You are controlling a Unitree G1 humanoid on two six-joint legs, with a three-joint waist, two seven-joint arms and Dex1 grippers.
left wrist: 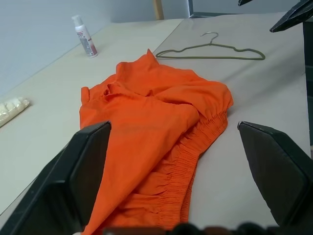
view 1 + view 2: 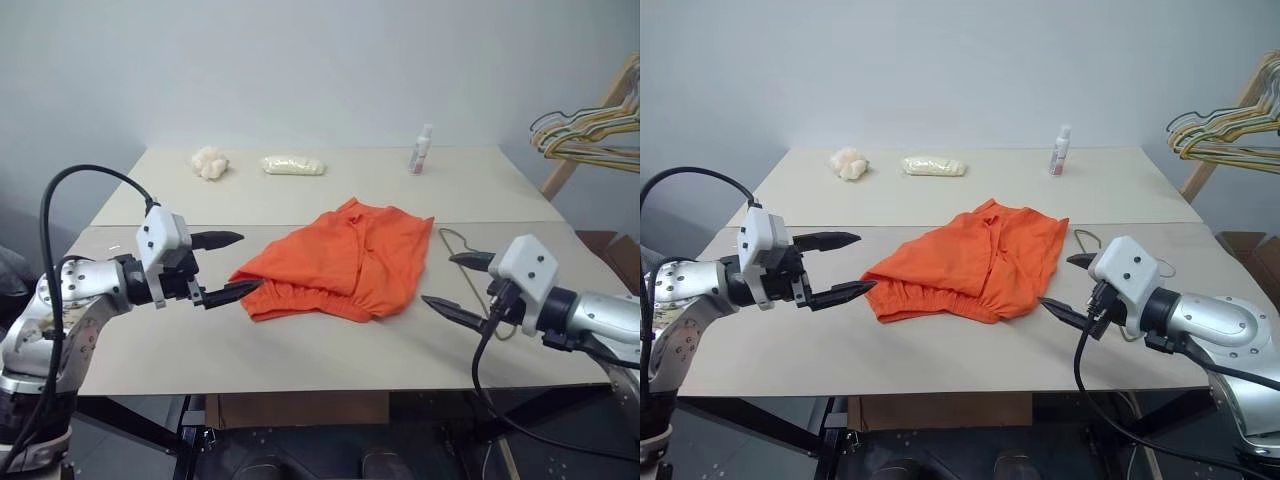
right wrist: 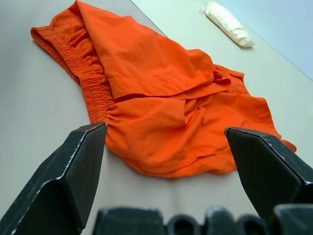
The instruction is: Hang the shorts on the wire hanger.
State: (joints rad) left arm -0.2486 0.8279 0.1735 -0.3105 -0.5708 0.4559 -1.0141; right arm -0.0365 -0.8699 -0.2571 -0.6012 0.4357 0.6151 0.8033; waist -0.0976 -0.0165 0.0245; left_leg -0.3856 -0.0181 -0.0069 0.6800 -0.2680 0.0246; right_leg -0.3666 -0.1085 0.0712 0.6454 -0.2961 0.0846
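Both my pincers hang spread wide and empty on either side of the shorts.

The shorts (image 2: 340, 260) lie crumpled in the middle of the beige table (image 2: 300, 350), gathered waistband toward me. My left pincer (image 2: 228, 266) sits just beside their waistband corner; my right pincer (image 2: 462, 282) is near their other edge. The wire hanger (image 1: 211, 50) lies flat beyond the shorts on my right, mostly hidden behind my right pincer in the head views. At the table's far edge stand a spray bottle (image 2: 420, 150), a pale packet (image 2: 293, 166) and a white clump (image 2: 209, 162) I can't identify. A bunch of hangers (image 2: 590, 135), cut off at the frame's edge, hangs against the plain grey wall.
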